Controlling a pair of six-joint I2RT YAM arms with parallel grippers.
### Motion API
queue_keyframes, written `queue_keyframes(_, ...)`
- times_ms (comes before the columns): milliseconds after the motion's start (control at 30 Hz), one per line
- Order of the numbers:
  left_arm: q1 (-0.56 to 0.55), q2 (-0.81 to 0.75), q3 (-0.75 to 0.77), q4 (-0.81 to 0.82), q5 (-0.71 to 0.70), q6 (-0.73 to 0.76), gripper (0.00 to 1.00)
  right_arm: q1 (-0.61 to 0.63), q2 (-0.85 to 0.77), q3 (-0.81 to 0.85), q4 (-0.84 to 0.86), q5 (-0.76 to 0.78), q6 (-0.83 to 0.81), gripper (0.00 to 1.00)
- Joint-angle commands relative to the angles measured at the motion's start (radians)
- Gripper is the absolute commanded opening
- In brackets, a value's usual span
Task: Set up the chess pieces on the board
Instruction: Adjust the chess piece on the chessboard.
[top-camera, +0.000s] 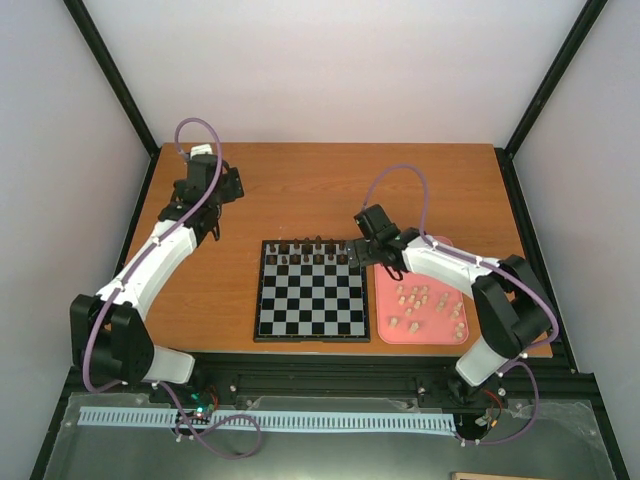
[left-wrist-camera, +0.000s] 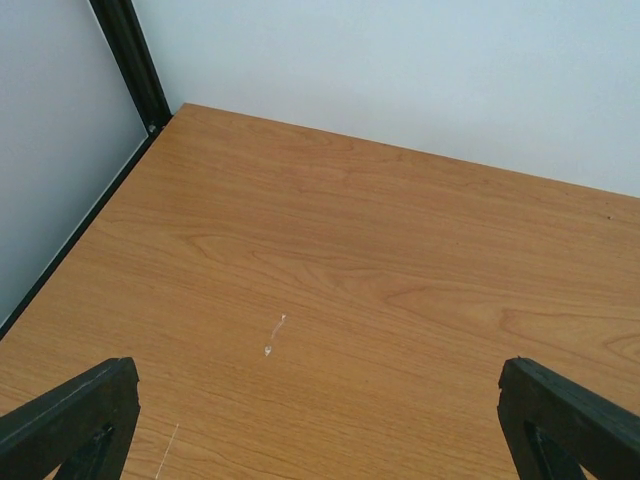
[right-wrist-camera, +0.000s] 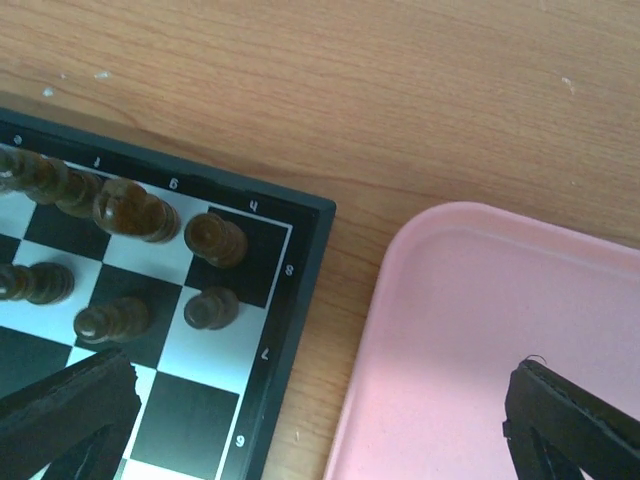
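Observation:
The board (top-camera: 310, 312) lies flat at the middle of the table. Dark chess pieces (top-camera: 310, 252) fill its two far rows. Pale chess pieces (top-camera: 425, 305) lie loose in the pink tray (top-camera: 378, 300) right of it. My right gripper (top-camera: 368, 245) hangs open over the gap between the board's far right corner (right-wrist-camera: 290, 300) and the tray (right-wrist-camera: 480, 330), holding nothing. Dark pieces (right-wrist-camera: 215, 240) stand just ahead of its left finger (right-wrist-camera: 70, 410). My left gripper (top-camera: 228, 185) is open far off at the back left over bare wood (left-wrist-camera: 320, 300).
Black frame posts (top-camera: 110, 70) and pale walls close in the table on three sides. A strip of bare wood (right-wrist-camera: 330, 330) separates board and tray. The right arm's elbow (top-camera: 510, 310) overhangs the tray's right side.

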Motion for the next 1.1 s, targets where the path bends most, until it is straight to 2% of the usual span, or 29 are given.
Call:
queue_keyframes(0,-0.003,0.022,0.05,0.02,-0.02,-0.016,1.0,-0.013,0.02,0.053,0.063,-0.007,-0.027,0.97)
queue_keyframes(67,-0.003,0.023,0.051,0.023,-0.016,-0.013,1.0,-0.014,0.036,0.072,0.064,-0.022,-0.031,0.92)
queue_keyframes(100,-0.003,0.024,0.051,0.026,-0.013,-0.012,1.0,-0.014,0.052,0.084,0.06,-0.028,-0.033,0.85)
queue_keyframes(200,-0.003,0.029,0.051,0.027,-0.008,-0.013,1.0,-0.014,0.084,0.106,0.052,-0.046,-0.037,0.54)
queue_keyframes(267,-0.002,0.03,0.05,0.028,-0.009,-0.013,1.0,-0.014,0.101,0.113,0.05,-0.068,-0.038,0.45)
queue_keyframes(633,-0.003,0.023,0.046,0.026,-0.011,-0.014,1.0,-0.012,0.102,0.08,0.061,-0.162,-0.045,0.43)
queue_keyframes(833,-0.003,0.027,0.047,0.024,-0.015,-0.013,1.0,-0.011,0.123,0.084,0.062,-0.193,-0.05,0.37)
queue_keyframes(1067,-0.003,0.035,0.051,0.022,-0.016,-0.014,1.0,-0.011,0.139,0.084,0.056,-0.196,-0.058,0.35)
